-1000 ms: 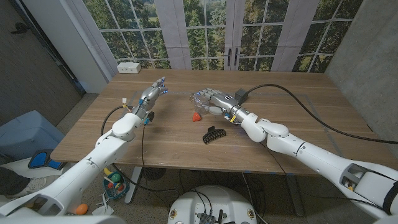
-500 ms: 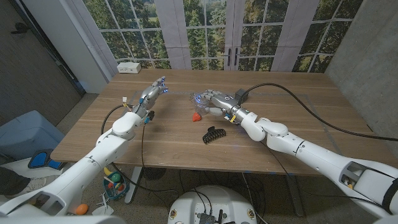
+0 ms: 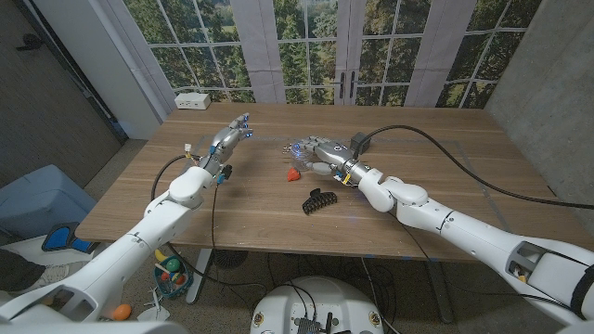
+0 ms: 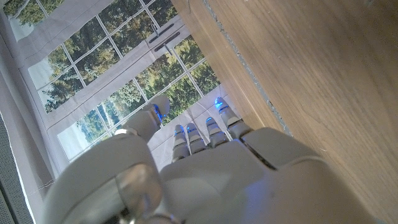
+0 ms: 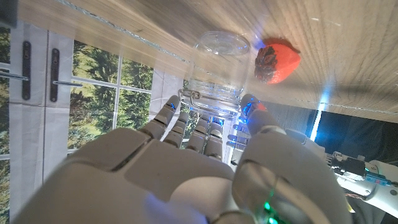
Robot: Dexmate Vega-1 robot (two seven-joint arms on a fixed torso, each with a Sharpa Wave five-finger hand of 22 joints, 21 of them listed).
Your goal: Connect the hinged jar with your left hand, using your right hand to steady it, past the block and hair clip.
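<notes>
At the upper left of the head view, the left robot hand (image 3: 228, 137) hovers over the table (image 3: 445, 176) with its fingers straight and close together, holding nothing. Right of it, near the frame's centre, lies the small red block (image 3: 292, 173), with the black hair clip (image 3: 320, 199) just below and to its right. The clear hinged jar (image 5: 214, 78) stands just above the block, and the right robot hand (image 3: 314, 151) has its fingers curled around it.
</notes>
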